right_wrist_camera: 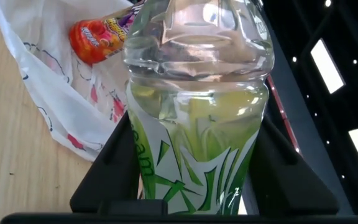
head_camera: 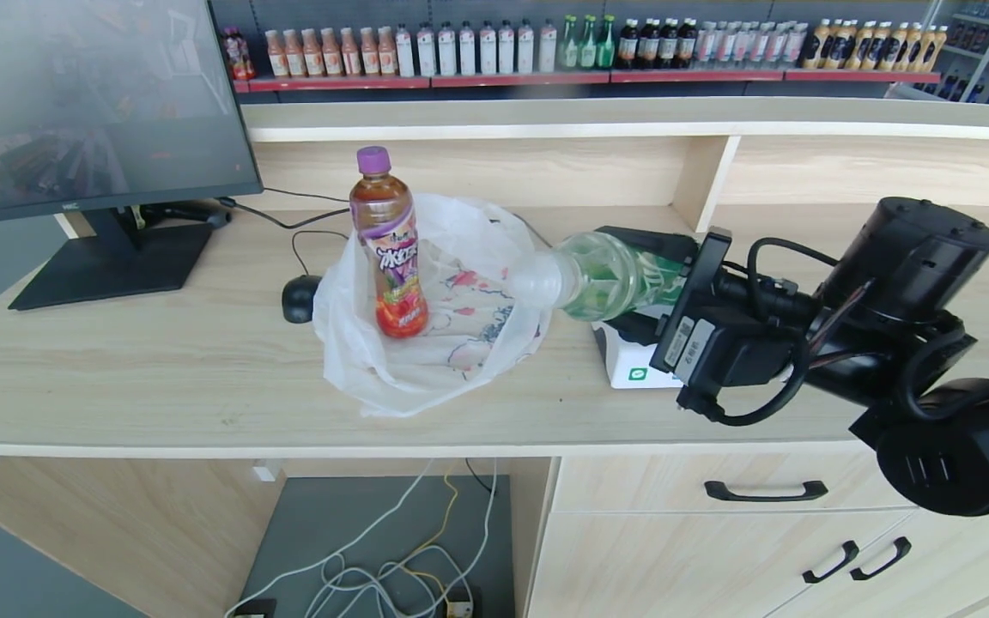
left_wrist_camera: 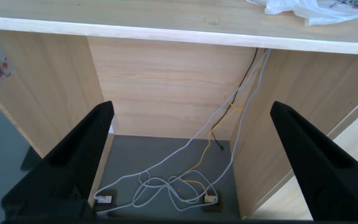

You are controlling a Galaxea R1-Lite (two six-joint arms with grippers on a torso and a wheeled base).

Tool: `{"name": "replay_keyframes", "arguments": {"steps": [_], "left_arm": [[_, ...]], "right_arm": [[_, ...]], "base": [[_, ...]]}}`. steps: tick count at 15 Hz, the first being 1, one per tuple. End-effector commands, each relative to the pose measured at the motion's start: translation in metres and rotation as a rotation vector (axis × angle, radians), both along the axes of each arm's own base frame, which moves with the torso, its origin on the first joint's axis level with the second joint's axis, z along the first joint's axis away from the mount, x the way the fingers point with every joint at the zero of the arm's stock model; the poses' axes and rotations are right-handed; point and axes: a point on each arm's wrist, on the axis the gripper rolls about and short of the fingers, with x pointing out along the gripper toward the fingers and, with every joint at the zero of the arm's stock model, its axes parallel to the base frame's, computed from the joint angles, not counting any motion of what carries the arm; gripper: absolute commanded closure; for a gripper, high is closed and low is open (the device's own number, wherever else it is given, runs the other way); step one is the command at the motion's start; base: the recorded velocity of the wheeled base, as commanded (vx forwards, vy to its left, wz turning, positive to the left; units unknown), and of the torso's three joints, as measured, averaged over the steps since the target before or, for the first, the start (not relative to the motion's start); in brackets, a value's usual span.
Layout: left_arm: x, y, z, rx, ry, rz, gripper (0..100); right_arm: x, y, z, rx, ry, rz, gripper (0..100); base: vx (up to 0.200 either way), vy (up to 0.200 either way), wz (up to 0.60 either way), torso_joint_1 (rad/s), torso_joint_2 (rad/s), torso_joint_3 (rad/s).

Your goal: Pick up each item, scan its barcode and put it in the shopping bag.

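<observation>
My right gripper [head_camera: 645, 287] is shut on a clear bottle with a green label [head_camera: 606, 276], held sideways above the counter with its white cap toward the shopping bag [head_camera: 426, 343]. The same green-label bottle [right_wrist_camera: 197, 118] stands between the dark fingers [right_wrist_camera: 114, 168] in the right wrist view. The white plastic bag lies open on the counter, and a tea bottle with a purple cap [head_camera: 387, 245] stands upright in it. The tea bottle's orange bottom [right_wrist_camera: 95, 37] lies on the bag [right_wrist_camera: 48, 93]. My left gripper [left_wrist_camera: 191, 162] hangs open in front of the counter edge, empty.
A white scanner box [head_camera: 632, 365] sits under the held bottle. A black mouse [head_camera: 299, 298] lies left of the bag and a monitor [head_camera: 91, 103] stands at the far left. Cables [left_wrist_camera: 185, 180] lie on the floor under the counter. Drawers [head_camera: 765, 491] are below right.
</observation>
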Motion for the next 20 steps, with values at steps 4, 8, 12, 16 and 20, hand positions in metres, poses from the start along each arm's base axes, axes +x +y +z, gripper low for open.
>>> {"name": "replay_keyframes", "arguments": {"steps": [4, 8, 12, 16, 20], "left_arm": [[0.000, 0.000, 0.000, 0.000, -0.001, 0.000, 0], [0.000, 0.000, 0.000, 0.000, -0.001, 0.000, 0], [0.000, 0.000, 0.000, 0.000, -0.001, 0.000, 0], [0.000, 0.000, 0.000, 0.000, -0.001, 0.000, 0], [0.000, 0.000, 0.000, 0.000, -0.001, 0.000, 0]], "right_arm": [[0.000, 0.000, 0.004, -0.052, -0.008, 0.017, 100], [0.004, -0.001, 0.000, -0.063, 0.007, 0.023, 100], [0.011, 0.002, -0.012, -0.078, 0.040, 0.033, 100], [0.013, 0.003, -0.013, -0.080, 0.044, 0.033, 100], [0.012, 0.003, -0.011, -0.078, 0.040, 0.033, 100]], "base": [[0.000, 0.000, 0.00, 0.000, 0.00, 0.000], [0.000, 0.000, 0.00, 0.000, 0.00, 0.000], [0.000, 0.000, 0.00, 0.000, 0.00, 0.000], [0.000, 0.000, 0.00, 0.000, 0.00, 0.000], [0.000, 0.000, 0.00, 0.000, 0.00, 0.000]]}}
